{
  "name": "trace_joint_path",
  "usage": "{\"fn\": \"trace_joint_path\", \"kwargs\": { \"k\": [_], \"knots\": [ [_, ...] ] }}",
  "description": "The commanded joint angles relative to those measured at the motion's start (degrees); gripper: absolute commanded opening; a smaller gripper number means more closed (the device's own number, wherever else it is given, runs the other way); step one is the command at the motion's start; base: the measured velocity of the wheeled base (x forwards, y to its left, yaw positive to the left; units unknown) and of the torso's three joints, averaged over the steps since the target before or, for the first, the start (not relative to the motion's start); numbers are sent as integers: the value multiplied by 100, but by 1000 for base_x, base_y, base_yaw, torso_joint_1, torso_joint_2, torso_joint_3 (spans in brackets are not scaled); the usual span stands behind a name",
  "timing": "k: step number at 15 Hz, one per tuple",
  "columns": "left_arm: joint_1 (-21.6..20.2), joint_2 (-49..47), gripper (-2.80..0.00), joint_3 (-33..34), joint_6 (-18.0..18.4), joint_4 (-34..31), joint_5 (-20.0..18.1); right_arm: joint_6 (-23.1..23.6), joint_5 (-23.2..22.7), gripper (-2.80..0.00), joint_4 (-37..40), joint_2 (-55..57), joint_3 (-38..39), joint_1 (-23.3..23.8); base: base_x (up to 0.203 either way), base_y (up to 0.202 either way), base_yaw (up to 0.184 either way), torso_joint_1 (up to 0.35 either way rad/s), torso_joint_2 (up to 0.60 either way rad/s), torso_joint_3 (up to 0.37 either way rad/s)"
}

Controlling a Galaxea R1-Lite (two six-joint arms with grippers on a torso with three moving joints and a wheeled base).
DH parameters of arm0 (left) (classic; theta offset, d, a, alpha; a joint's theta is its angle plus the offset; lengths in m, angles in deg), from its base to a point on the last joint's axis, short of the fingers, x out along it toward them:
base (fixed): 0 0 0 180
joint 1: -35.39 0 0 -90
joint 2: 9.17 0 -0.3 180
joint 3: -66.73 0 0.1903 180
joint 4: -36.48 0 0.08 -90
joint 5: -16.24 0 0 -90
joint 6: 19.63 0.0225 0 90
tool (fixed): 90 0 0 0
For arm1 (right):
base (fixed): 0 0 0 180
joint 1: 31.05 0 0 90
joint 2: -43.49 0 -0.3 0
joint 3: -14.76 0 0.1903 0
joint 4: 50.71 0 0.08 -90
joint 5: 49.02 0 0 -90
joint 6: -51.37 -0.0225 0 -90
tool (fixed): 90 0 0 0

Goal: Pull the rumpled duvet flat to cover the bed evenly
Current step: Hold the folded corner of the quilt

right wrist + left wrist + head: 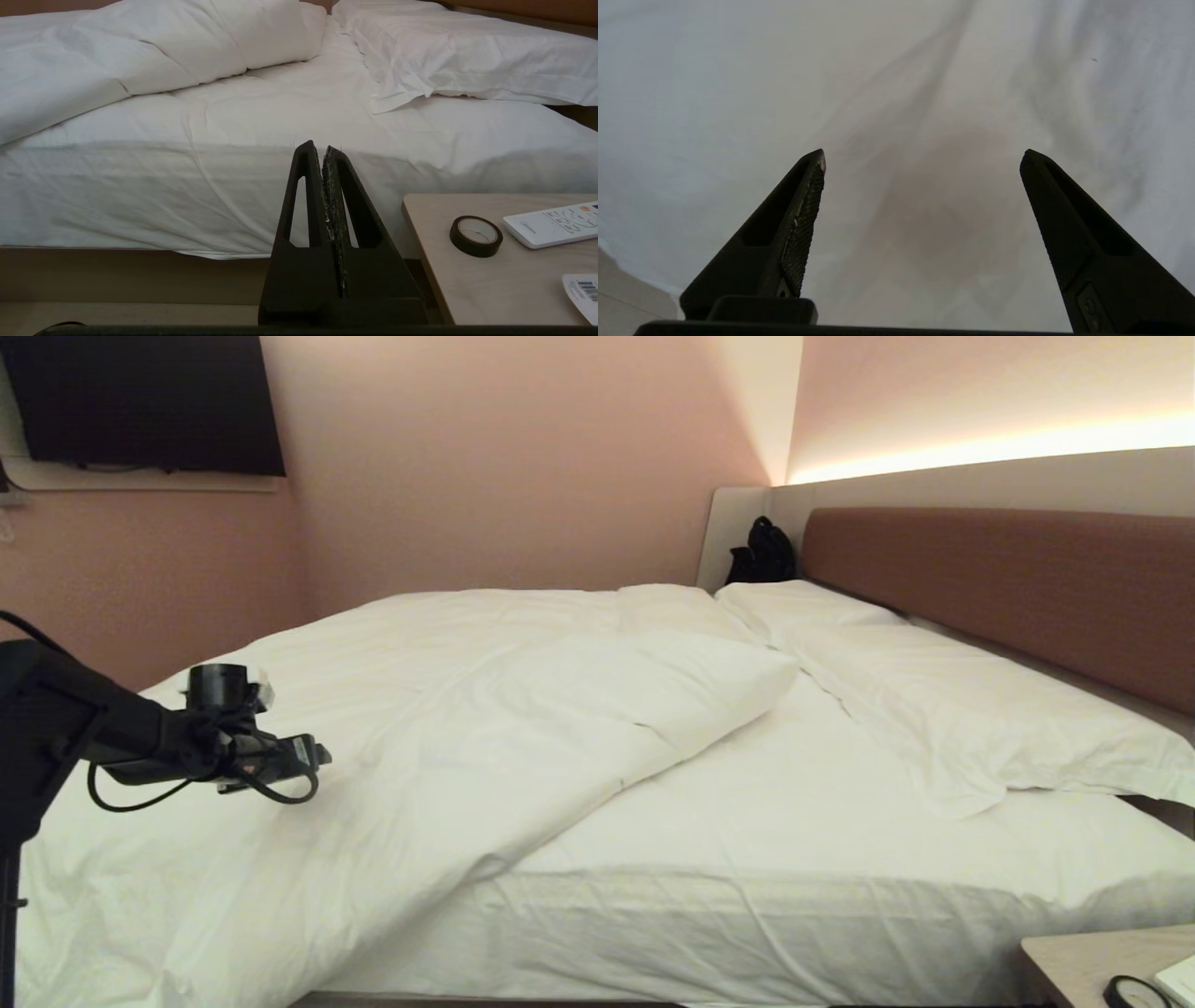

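Observation:
The puffy white duvet (pixel 420 709) lies over the left part of the bed (pixel 794 803). Its edge runs diagonally, leaving the mattress sheet bare on the right. My left gripper (pixel 317 753) hangs just above the duvet's left side. In the left wrist view the left gripper (pixel 923 156) is open, with only creased duvet cloth (pixel 738 70) beneath it and nothing between its fingers. My right gripper (pixel 322 148) is shut and empty, low in front of the bed's side (pixel 140 196), away from the duvet (pixel 117 56).
Two flat white pillows (pixel 980 709) lie along the reddish-brown headboard (pixel 1008 588). A black bag (pixel 764 553) sits in the far corner. A bedside table (pixel 490 280) at the right holds a tape roll (pixel 476 235) and a remote (pixel 556 224). A dark TV (pixel 140 401) hangs on the left wall.

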Motion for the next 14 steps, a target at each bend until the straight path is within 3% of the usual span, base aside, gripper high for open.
{"fn": "trace_joint_path", "kwargs": {
  "k": [1, 14],
  "knots": [
    [-197, -185, 0, -45, -17, 113, -1, 2, 1, -280, 1, 6, 5, -1, 0, 0, 0, 0, 0, 0],
    [-377, -930, 0, -547, -2, 327, -51, 2, 1, -280, 1, 6, 5, -1, 0, 0, 0, 0, 0, 0]
  ]
}}
